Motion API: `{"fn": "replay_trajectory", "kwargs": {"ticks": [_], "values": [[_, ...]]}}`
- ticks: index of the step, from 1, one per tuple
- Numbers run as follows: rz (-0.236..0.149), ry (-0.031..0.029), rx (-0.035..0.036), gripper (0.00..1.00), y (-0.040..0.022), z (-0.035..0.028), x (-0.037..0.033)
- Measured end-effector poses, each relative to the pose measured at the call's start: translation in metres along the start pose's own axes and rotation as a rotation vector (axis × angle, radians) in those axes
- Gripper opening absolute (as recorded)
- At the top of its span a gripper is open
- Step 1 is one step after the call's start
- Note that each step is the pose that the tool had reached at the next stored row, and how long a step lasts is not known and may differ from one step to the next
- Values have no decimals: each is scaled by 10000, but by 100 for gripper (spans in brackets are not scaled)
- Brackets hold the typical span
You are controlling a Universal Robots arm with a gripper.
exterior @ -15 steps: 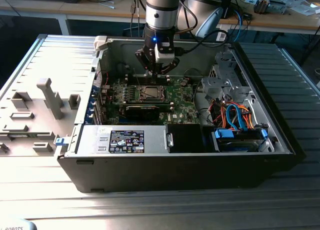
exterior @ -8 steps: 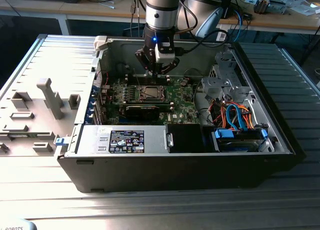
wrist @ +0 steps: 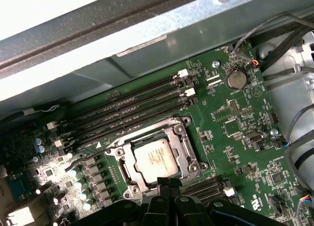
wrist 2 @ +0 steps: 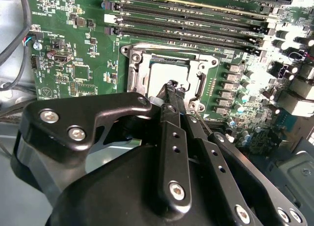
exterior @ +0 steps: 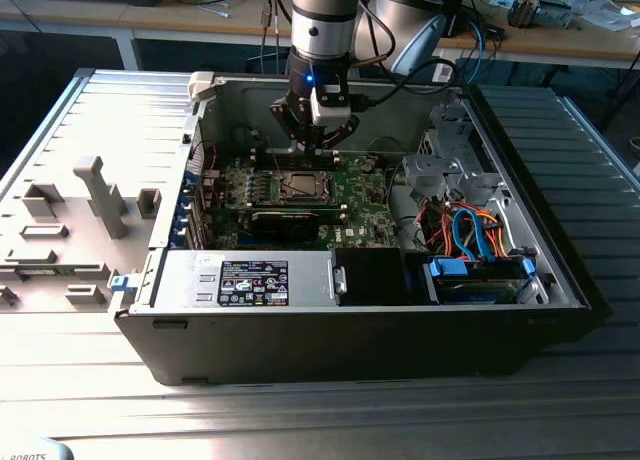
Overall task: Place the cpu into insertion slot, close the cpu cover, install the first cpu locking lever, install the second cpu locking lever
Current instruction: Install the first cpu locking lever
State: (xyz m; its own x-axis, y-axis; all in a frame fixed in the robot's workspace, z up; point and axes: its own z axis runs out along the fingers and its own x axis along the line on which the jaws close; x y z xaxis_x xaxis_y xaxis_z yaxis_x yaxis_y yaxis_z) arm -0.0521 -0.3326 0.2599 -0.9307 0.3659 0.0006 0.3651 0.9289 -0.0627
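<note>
Arm: reached straight down into the open computer case (exterior: pixel 560 280), wrist vertical.
Gripper (wrist 2: pixel 172 86): fingers pressed together, holding nothing, tips just above the socket's edge.
Cpu (wrist: pixel 155 158): lay seated in the insertion slot (wrist: pixel 128 173) on the motherboard (wrist: pixel 235 123).
Cpu cover (wrist 2: pixel 142 54): lay down around the chip.

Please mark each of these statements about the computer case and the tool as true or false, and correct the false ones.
1. The cpu lies in the insertion slot. True.
2. The cpu cover is down around the cpu. True.
3. The tool carries the cpu. False: its tips sit at the socket edge, and the chip lies seated.
4. The motherboard is blue. False: it is green.
</note>
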Motion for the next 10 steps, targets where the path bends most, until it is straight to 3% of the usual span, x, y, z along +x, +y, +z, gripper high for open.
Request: {"fn": "replay_trajectory", "kwargs": {"ticks": [10], "values": [[-102,-7,1,11,0,0,0]]}}
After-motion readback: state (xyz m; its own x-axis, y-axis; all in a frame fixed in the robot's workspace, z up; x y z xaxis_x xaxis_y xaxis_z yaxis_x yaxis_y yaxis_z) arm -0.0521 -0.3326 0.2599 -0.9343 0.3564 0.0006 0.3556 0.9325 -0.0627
